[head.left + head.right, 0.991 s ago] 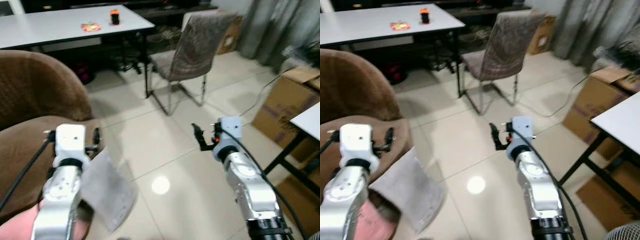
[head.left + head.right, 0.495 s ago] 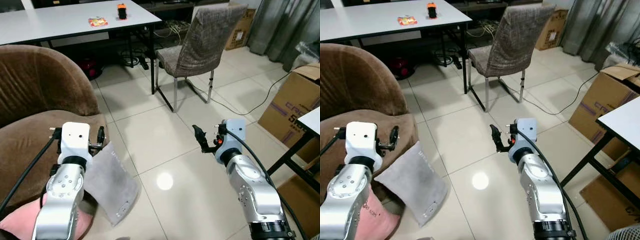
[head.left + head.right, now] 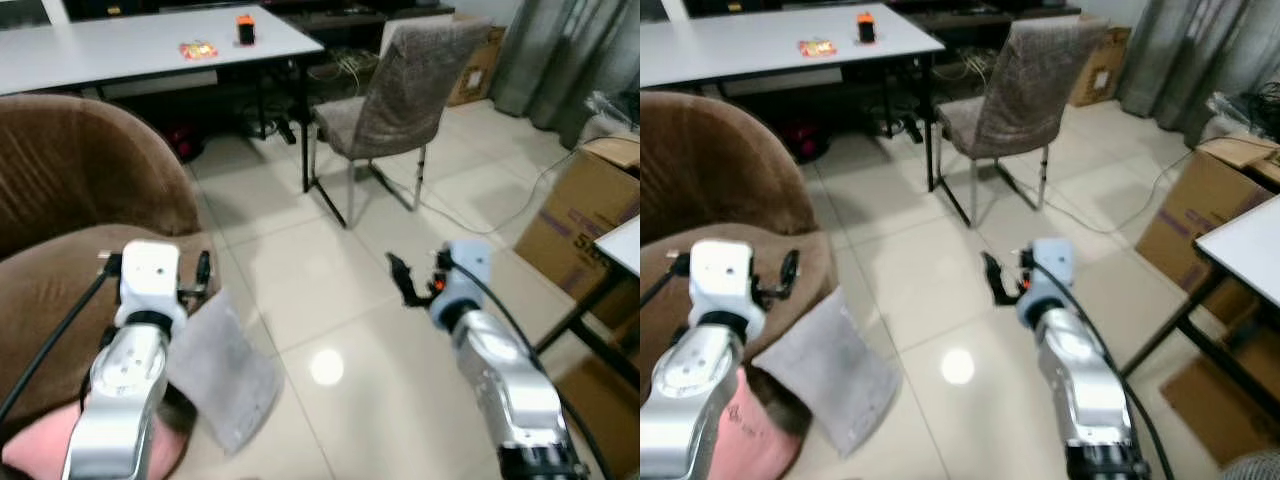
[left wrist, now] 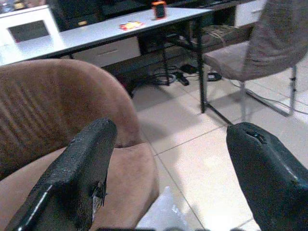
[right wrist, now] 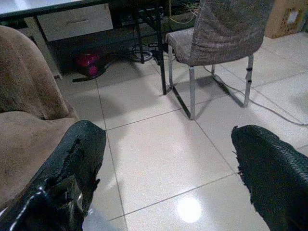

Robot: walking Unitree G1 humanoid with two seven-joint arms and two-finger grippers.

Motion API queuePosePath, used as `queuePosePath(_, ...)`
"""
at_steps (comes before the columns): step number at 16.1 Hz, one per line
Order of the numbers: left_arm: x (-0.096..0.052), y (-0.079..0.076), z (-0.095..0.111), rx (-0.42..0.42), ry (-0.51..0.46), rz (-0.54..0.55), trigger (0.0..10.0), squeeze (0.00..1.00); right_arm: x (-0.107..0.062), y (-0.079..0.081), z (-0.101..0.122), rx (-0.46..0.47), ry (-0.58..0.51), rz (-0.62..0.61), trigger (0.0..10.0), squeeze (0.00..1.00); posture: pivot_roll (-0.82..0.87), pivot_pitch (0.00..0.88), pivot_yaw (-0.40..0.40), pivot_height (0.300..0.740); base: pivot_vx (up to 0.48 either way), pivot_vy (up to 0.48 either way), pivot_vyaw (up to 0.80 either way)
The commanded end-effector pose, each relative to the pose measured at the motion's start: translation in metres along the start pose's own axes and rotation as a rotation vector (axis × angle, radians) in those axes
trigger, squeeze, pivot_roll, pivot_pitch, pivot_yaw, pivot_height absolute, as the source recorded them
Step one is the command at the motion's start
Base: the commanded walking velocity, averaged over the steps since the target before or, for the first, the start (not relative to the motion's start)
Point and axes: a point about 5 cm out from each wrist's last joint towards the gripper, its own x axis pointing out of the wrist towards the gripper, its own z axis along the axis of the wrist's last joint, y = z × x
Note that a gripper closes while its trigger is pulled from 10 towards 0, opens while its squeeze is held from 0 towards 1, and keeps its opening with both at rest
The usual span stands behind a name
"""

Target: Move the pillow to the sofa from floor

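A grey pillow stands on the tiled floor, leaning against the front of the brown sofa. A pink pillow lies beside it at the sofa's foot. My left gripper is open and empty, held over the sofa seat's front edge just above the grey pillow, whose top corner shows below its fingers. Over bare floor to the pillow's right, my right gripper is open too, with nothing in it. One of its black fingers points ahead.
A grey fabric chair on metal legs stands ahead, by a white table with an orange object. Cardboard boxes and a second table's leg are on the right. A cable runs across the tiles.
The camera has swayed a little and the picture is blurred. Both arms, the grey pillow and the sofa keep the same places relative to one another.
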Motion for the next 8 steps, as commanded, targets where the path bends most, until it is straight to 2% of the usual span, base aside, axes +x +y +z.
queuePosePath(1, 0.0002, 0.0027, 0.0001, 0.004, 0.001, 0.007, 10.0, 0.0, 0.0027, 0.0029, 0.0029, -0.003, -0.002, 0.013, 10.0, 0.0, 0.0, 0.0, -0.002, 0.74, 0.285, 0.0, 0.8)
queuePosePath(4, 0.0003, 0.003, 0.0002, 0.005, 0.0, 0.005, 10.0, 0.0, 0.0041, 0.0049, 0.0037, -0.025, -0.005, 0.023, 10.0, 0.0, 0.0, 0.0, -0.002, 0.74, 0.287, 0.0, 0.8)
queuePosePath(8, 0.0017, 0.0034, 0.0008, 0.011, -0.003, 0.003, 10.0, 0.0, 0.0062, 0.0044, 0.0028, 0.005, 0.002, 0.009, 10.0, 0.0, 0.0, 0.0, 0.002, 0.74, 0.283, 0.0, 0.0)
